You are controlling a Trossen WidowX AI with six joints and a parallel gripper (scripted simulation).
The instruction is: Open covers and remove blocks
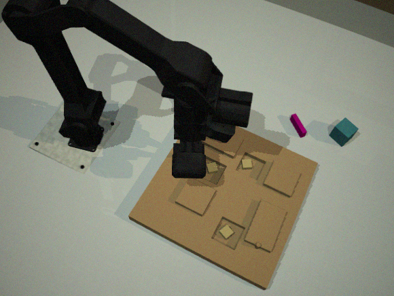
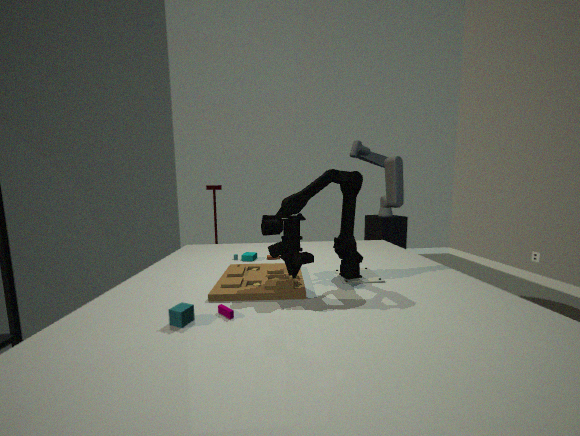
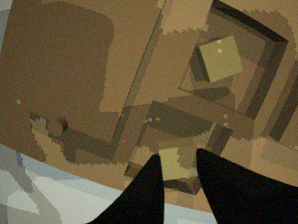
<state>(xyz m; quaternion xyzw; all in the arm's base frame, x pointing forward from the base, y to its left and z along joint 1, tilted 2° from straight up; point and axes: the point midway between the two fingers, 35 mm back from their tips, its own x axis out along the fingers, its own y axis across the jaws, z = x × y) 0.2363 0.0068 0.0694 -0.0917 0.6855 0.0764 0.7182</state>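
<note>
The tan puzzle board [image 1: 159, 212] [image 2: 257, 296] lies flat. Four covers show beside their wells: an upper one [image 1: 222, 144], a right one [image 1: 282, 180], a left one [image 1: 195, 197] and a large one with a knob [image 1: 266, 224]. The upper cover's own knob [image 3: 58, 125] shows in the wrist view. Yellow blocks [image 1: 247, 163] [image 1: 226, 231] and another block [image 1: 212, 167] [image 3: 221, 59] sit in open wells. My gripper [image 2: 294, 275] [image 3: 177, 158] is shut on a fourth yellow block [image 3: 175, 165], low at its well; the hand hides this in the top view.
A magenta bar [image 1: 298, 125] [image 2: 225, 311] and a teal cube [image 1: 344, 132] [image 2: 181, 315] lie on the table beyond the board's upper right edge. A flat teal box [image 2: 249, 256] lies behind the board in the exterior view. The arm's base plate [image 1: 51, 144] is left of the board.
</note>
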